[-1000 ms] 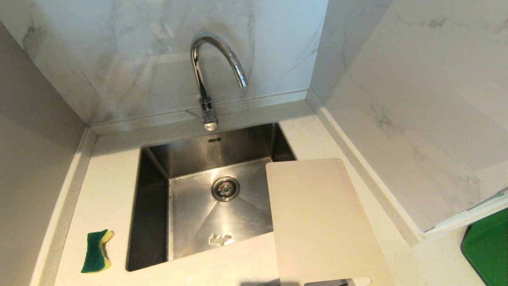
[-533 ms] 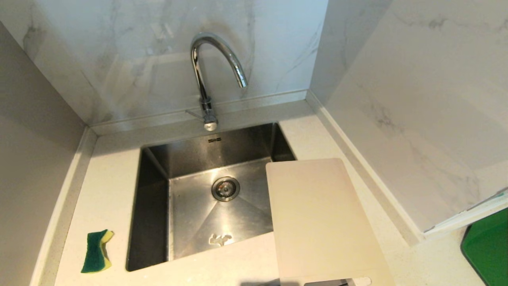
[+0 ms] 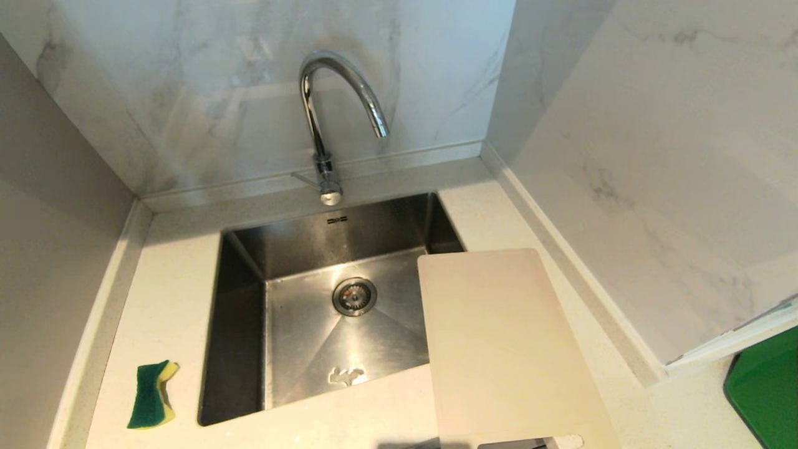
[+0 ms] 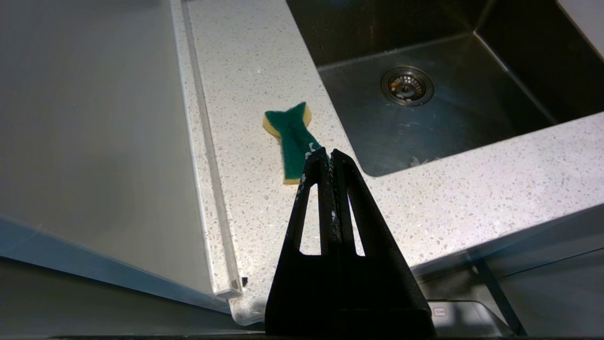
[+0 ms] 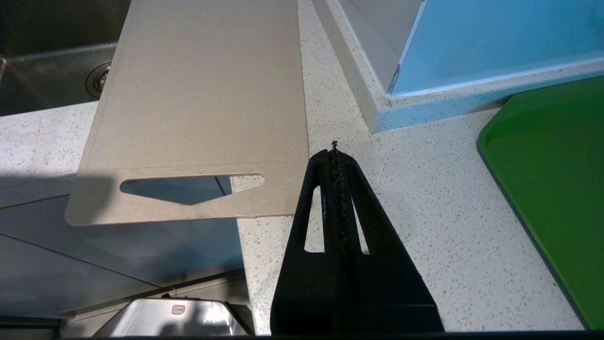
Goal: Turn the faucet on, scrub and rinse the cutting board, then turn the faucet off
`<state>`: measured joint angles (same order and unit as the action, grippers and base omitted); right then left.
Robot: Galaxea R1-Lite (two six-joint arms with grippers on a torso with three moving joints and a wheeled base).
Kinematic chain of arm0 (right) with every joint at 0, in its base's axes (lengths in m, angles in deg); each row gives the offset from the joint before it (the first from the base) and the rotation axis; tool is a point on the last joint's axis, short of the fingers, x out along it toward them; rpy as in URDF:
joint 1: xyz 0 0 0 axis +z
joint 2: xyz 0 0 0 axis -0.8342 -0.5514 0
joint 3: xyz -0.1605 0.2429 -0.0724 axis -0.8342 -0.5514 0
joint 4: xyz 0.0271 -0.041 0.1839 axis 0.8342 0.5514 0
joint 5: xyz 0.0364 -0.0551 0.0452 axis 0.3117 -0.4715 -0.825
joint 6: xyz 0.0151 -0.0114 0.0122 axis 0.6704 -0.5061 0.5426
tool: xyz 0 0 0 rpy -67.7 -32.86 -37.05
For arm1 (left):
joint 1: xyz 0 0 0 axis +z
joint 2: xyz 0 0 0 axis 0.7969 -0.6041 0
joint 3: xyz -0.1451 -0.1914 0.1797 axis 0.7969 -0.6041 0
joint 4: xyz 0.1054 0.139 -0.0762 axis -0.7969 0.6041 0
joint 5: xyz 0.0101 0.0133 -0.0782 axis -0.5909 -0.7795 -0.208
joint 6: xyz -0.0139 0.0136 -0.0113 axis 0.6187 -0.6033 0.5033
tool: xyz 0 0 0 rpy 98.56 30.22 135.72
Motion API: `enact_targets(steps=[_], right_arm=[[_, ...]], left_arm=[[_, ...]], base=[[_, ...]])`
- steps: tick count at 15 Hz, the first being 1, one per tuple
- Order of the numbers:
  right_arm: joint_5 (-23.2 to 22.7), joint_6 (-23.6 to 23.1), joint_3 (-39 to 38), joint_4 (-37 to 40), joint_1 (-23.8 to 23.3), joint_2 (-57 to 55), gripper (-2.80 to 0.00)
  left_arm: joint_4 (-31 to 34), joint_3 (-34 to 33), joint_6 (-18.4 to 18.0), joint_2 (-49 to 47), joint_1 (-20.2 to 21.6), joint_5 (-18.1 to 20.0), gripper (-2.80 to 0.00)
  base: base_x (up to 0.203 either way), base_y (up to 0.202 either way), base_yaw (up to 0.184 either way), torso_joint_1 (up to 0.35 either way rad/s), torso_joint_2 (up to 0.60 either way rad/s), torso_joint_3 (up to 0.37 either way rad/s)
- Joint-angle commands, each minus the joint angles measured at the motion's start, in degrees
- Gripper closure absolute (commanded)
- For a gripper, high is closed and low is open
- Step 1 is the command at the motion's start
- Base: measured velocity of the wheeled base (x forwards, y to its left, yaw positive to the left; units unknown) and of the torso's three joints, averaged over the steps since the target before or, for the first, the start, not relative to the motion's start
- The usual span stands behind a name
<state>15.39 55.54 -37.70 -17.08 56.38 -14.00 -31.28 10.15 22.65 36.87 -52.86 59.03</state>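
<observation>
Speckled pale stone countertop (image 3: pixel 168 274) wraps a square brushed-steel sink (image 3: pixel 240 324) set in a corner of veined marble-look wall panels. At upper centre of the head view stands the faucet (image 3: pixel 318 118), polished chrome with a high arched spout and a thin lever jutting from its base; no water shows. At lower right the cutting board (image 3: pixel 499 343), matte cream-white with rounded corners, lies flat with its far corner over the sink's edge and its slotted handle end past the counter's front lip. A waisted green-and-yellow sponge (image 3: pixel 151 394) sits at lower left on the counter, and a glossy green tray (image 3: pixel 764 393) shows at the right edge. Neither arm appears in the head view; each wrist view shows its own tool clenched on nothing, the left gripper (image 4: pixel 325 156) near the sponge, the right gripper (image 5: pixel 334 153) just beside the board's handle end. Nothing looks begun: the first step, I judge, is reaching the faucet's lever, a small, slick target needing a careful sideways push.
</observation>
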Motion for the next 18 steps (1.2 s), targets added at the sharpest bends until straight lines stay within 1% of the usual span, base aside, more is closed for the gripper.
enact_targets(steps=[1,5,18], right_arm=[[0.00,-0.03,0.00,0.00,-0.01,0.02,0.00],[0.07,-0.02,0.00,0.00,-0.01,-0.06,0.00],[0.70,1.99,0.00,-0.09,-0.02,-0.06,0.00]], left_arm=[[-0.02,-0.09,0.02,-0.07,0.02,0.00,0.00],[-0.05,-0.09,-0.07,-0.07,-0.06,0.00,0.00],[-0.06,-0.18,0.60,-0.07,-0.06,-0.15,0.00]], base=[[0.000,0.000,0.000,0.000,0.00,0.000],[0.000,0.000,0.000,0.000,0.00,0.000],[0.000,0.000,0.000,0.000,0.00,0.000]])
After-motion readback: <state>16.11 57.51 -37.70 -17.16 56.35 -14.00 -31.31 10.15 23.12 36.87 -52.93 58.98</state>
